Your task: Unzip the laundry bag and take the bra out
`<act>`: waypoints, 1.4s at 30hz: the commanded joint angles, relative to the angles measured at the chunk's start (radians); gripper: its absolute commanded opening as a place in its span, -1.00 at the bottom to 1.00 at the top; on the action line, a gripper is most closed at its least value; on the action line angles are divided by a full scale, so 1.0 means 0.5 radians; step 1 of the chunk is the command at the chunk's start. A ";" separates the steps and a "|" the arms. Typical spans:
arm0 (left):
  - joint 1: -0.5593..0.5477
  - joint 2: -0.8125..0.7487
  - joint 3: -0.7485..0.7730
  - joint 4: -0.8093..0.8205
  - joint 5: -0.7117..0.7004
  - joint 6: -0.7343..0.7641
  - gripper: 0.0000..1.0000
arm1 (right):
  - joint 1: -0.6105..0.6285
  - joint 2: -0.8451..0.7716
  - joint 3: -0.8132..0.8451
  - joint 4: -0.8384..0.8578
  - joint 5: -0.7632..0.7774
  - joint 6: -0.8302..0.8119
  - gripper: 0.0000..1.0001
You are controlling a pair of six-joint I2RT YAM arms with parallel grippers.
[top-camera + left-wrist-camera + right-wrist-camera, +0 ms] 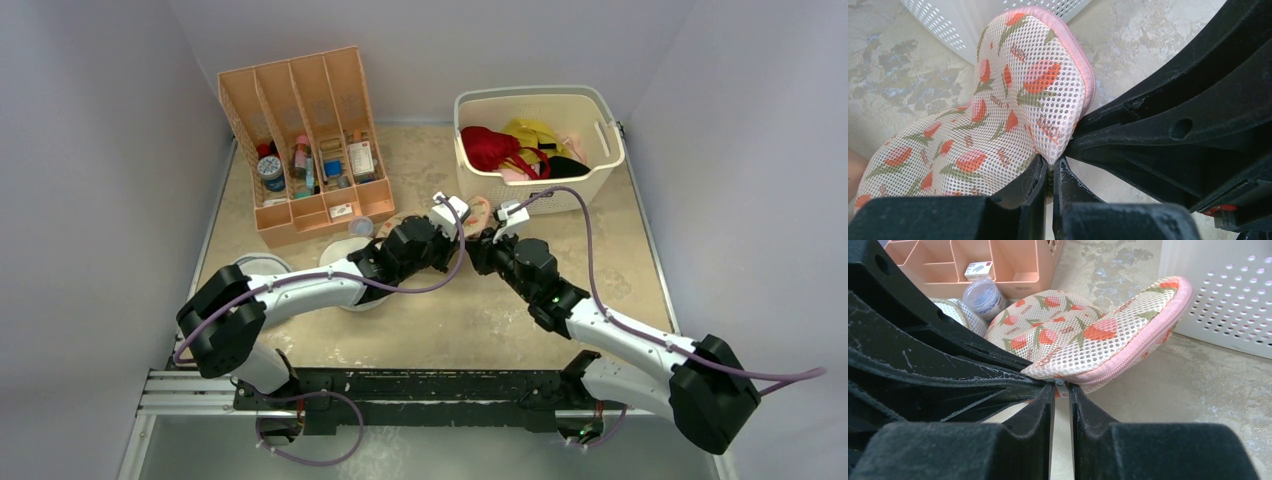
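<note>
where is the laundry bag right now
Mid-table in the top view, the laundry bag sits in front of the white basket, right of the peach organiser, pinched by the left gripper, with the right gripper at its edge.

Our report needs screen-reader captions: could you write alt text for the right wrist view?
The right gripper is at the small zip pull on the pink rim of the flower-print laundry bag. A white perforated basket stands at right, a peach organiser behind.

Left arm (pixel 310 288): white links, black joint housings; mounted at left end of black mounting rail (pixel 430 383).
Right arm (pixel 625 335): same colours; at the rail's right end.
Cables (pixel 592 270): purple, one per arm.
Fingers (pixel 1093 425): matte black, scuffed.
</note>
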 commanded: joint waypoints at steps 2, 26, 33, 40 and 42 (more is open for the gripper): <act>-0.002 -0.012 0.095 0.074 0.086 -0.061 -1.00 | -0.003 0.039 0.033 0.143 0.098 0.045 -0.59; -0.002 0.011 0.116 0.022 0.018 -0.036 -1.00 | -0.003 -0.043 0.102 -0.177 0.425 0.063 -1.00; -0.002 0.016 0.130 -0.027 -0.036 0.029 -1.00 | -0.006 -0.098 0.106 -0.321 0.566 0.009 -1.00; -0.002 0.033 0.149 -0.095 -0.076 0.149 -1.00 | -0.049 -0.147 0.098 -0.339 0.576 -0.016 -1.00; -0.002 0.032 0.146 -0.105 -0.078 0.178 -1.00 | -0.104 -0.138 0.103 -0.340 0.523 -0.010 -1.00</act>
